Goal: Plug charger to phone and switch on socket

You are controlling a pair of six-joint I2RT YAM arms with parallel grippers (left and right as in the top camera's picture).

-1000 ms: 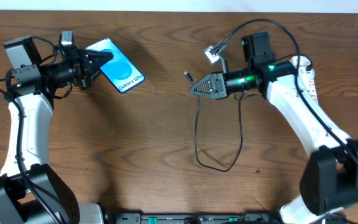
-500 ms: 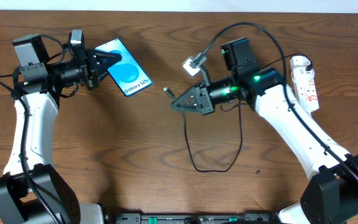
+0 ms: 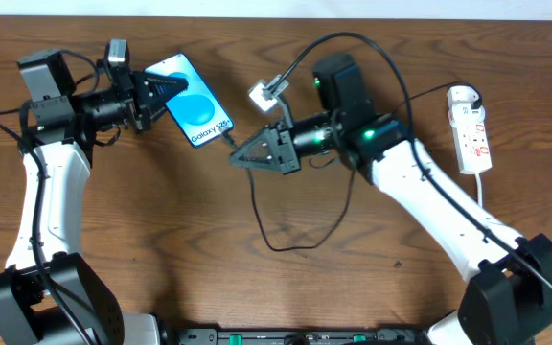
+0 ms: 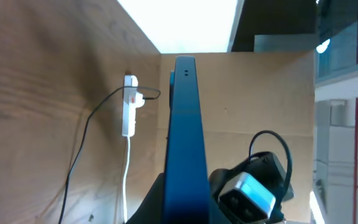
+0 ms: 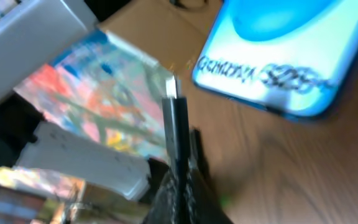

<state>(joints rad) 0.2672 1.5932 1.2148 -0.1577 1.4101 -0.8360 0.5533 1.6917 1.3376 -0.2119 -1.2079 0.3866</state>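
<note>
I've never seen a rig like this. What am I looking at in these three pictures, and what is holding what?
Two white robot arms work at a wooden table. The wide picture looks down from above. The other two come from small cameras on each arm's wrist, looking along its own tool. The left tool is shut on a phone with a blue screen. The right tool is shut on the black charger just behind its connector tip, which is close to the phone but not plugged in. The white socket strip lies on the table beside the right arm.
</note>
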